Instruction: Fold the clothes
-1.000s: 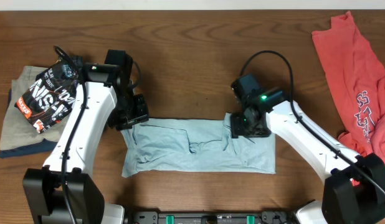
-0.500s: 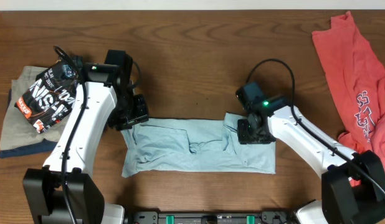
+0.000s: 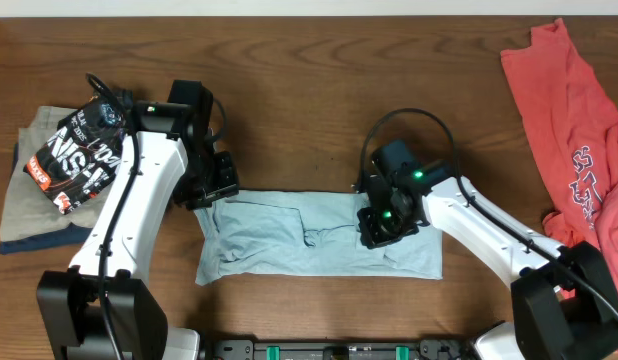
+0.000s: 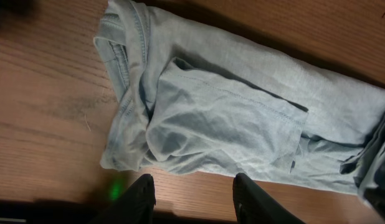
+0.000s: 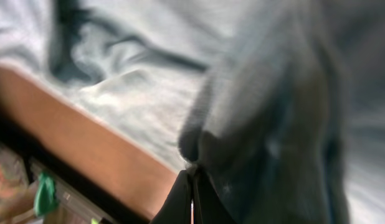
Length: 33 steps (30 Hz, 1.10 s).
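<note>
The clothes (image 3: 279, 240), a pale blue-grey T-shirt, lie folded into a long strip across the middle of the table. My left gripper (image 3: 211, 188) hovers at the strip's far left corner. In the left wrist view it (image 4: 194, 196) is open over bare wood, with the shirt's sleeve fold (image 4: 230, 118) just beyond its fingertips. My right gripper (image 3: 381, 225) sits over the right third of the strip. Seen from the right wrist, it (image 5: 192, 177) is shut on a raised ridge of the cloth (image 5: 130, 106).
A red T-shirt (image 3: 574, 130) with white lettering lies spread at the far right. A black printed shirt (image 3: 79, 150) rests on a stack of folded garments (image 3: 29, 210) at the far left. Bare wooden table (image 3: 309, 120) stretches behind the strip.
The right gripper has moved left and toward the front from the strip's far right corner and has shut on the cloth. The left arm has stayed still.
</note>
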Tool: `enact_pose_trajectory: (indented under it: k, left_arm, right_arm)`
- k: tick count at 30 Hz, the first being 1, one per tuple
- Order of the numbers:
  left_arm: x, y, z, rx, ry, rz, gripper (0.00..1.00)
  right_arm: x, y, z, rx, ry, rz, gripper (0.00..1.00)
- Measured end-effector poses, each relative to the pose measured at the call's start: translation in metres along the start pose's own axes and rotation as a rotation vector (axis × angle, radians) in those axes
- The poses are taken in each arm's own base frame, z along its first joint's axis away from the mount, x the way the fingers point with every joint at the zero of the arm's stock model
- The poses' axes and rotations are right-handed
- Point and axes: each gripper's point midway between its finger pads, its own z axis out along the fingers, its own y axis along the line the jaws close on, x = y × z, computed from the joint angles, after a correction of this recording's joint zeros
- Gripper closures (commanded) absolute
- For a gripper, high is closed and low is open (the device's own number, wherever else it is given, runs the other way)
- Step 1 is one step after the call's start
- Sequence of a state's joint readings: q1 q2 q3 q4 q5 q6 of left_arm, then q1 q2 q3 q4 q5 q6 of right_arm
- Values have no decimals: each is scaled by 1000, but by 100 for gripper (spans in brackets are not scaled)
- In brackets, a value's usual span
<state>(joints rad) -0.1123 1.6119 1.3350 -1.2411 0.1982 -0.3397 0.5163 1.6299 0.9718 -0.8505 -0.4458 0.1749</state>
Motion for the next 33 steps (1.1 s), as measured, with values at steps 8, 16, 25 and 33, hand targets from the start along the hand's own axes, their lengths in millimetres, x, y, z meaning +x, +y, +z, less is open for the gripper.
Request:
enact_pose_trajectory:
  k: [8,16,25,33]
  left_arm:
    - [0,0,0,0,0,0,57]
    - [0,0,0,0,0,0,49]
    - [-1,3,0,-20,-8,21,22]
    - [13,14,28,-45,57,82,19]
  right_arm:
    - [13,26,4,-96,49,-158,76]
    - [5,-12,3,130,10,-34,73]
    - [-9,-30,-27,275,-132,62,56]
    - [-22,-46,-97,312,-377,172,40]
